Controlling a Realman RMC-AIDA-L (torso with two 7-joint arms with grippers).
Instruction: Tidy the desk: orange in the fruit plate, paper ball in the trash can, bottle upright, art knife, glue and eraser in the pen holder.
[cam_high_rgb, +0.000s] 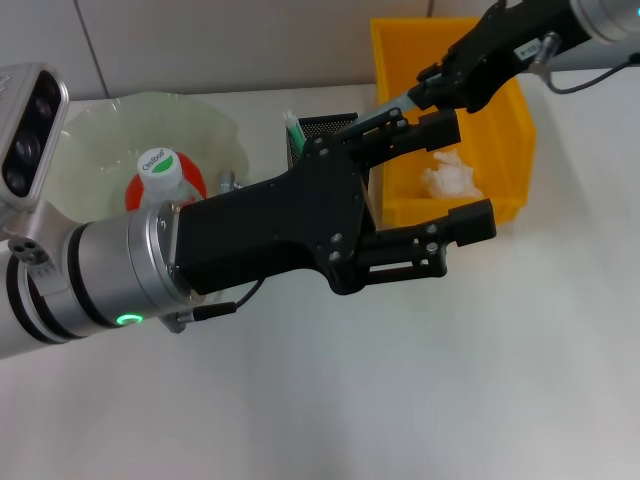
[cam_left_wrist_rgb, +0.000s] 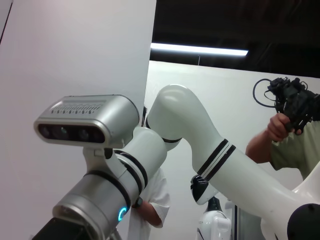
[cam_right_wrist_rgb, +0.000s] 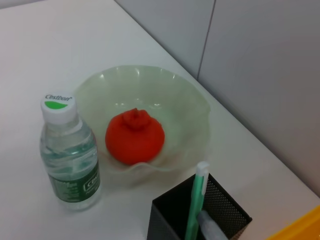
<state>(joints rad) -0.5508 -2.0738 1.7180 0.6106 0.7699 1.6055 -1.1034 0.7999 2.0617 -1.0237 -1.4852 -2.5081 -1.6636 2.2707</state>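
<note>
Bottle (cam_high_rgb: 160, 175) apparently behind open left tool (cam_high_rgb: 440, 180).

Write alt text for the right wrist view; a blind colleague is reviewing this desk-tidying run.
An orange sits in a pale green scalloped fruit plate on a white desk. A capped water bottle stands upright just outside the plate's rim, and a black mesh pen holder holding a green-and-white stick-shaped item shows at the picture's edge.
</note>
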